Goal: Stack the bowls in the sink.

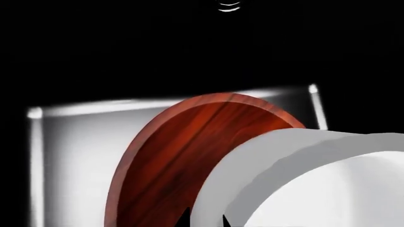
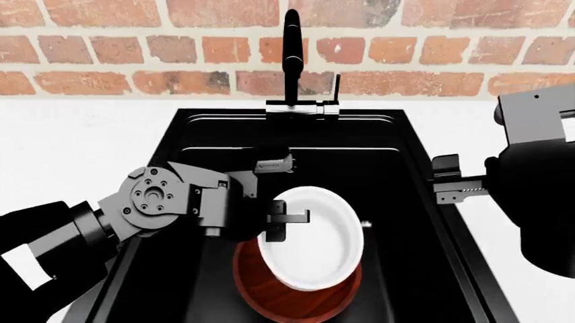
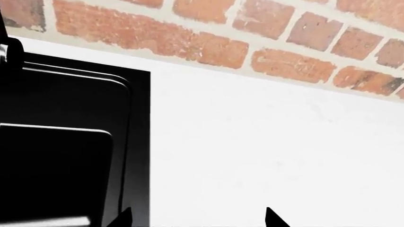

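Note:
The white bowl (image 2: 312,237) sits over the reddish-brown wooden bowl (image 2: 301,304) inside the black sink (image 2: 395,168); whether it rests on it I cannot tell. My left gripper (image 2: 284,225) is shut on the white bowl's left rim. In the left wrist view the white bowl (image 1: 315,179) has its rim wall pinched between the left gripper (image 1: 205,220) tips, with the wooden bowl (image 1: 189,142) behind it. My right gripper (image 2: 446,183) hovers at the sink's right edge. In the right wrist view the right gripper (image 3: 198,220) is open and holds nothing.
A tall black faucet (image 2: 292,54) stands at the back of the sink, before a brick wall (image 2: 134,47). White countertop (image 2: 81,148) lies on both sides. The right wrist view shows the sink's stepped corner (image 3: 63,165) and countertop (image 3: 265,151).

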### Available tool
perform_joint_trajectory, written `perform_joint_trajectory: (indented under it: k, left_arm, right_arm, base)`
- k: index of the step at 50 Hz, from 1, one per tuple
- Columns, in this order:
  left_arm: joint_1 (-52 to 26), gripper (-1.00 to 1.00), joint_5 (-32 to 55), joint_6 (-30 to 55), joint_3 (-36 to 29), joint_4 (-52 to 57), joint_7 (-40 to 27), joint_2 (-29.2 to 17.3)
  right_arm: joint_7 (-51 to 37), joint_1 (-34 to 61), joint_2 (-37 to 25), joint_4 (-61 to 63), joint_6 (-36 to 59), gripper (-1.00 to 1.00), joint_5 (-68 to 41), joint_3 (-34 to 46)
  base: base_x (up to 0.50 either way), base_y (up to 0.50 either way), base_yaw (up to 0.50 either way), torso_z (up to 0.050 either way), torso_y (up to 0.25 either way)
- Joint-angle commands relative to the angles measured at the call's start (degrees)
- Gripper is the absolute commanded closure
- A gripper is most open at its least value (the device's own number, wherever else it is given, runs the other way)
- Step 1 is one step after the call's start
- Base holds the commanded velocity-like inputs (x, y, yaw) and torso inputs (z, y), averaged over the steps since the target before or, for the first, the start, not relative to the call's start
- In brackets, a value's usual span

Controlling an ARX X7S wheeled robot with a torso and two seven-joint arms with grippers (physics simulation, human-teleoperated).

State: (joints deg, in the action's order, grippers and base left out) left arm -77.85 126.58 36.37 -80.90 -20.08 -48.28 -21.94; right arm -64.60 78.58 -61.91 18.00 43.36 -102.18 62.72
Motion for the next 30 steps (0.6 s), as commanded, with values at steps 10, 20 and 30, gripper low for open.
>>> perform_joint_trajectory:
  k: [10,20,30]
  left_arm:
    - [0.2,1.0,-1.4,-0.7,0.4,-3.3,2.1,1.6]
    - [0.7,1.0,-2.1,-0.8,-0.1,-4.6,2.8,1.8]
    - [0.3,1.0,-1.7,-0.3,0.2,-3.4,2.4,1.3]
  right_arm:
    - [0.4,-1.3,-0.1,-0.1,-0.7,-1.0,0.9,0.3]
    - [0.9,-2.1,0.1,-0.4,-1.1,-1.0,1.6,0.5]
    - [1.1,-2.2,0.2,-0.6,-1.1,-1.0,1.8,0.5]
  base:
    - [0.0,0.0,0.0,0.0,0.001]
    - [0.0,0.0,0.0,0.001,0.001]
    - [0.0,0.0,0.0,0.0,0.001]
